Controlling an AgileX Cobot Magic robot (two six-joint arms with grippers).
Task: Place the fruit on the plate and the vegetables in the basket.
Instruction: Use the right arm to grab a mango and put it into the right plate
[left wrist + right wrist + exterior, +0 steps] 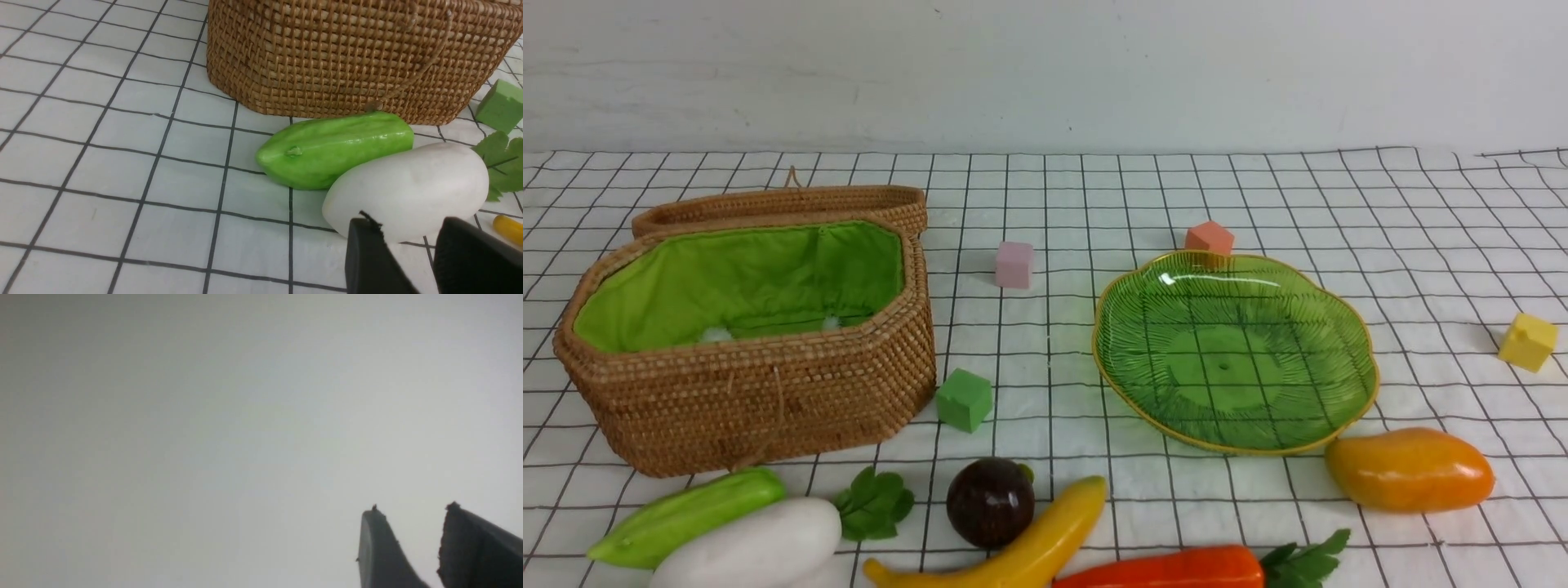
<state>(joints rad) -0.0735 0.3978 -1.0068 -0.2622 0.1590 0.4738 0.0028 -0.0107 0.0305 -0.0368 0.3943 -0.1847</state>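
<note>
Plate and mango: front view only.

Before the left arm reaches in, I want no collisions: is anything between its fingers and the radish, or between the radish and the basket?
Nothing visible separates the left fingers from the radish. The cucumber lies between the radish and the basket wall; lifting over it seems wise. The lid is open.

Black, tapered end effector fingers
</note>
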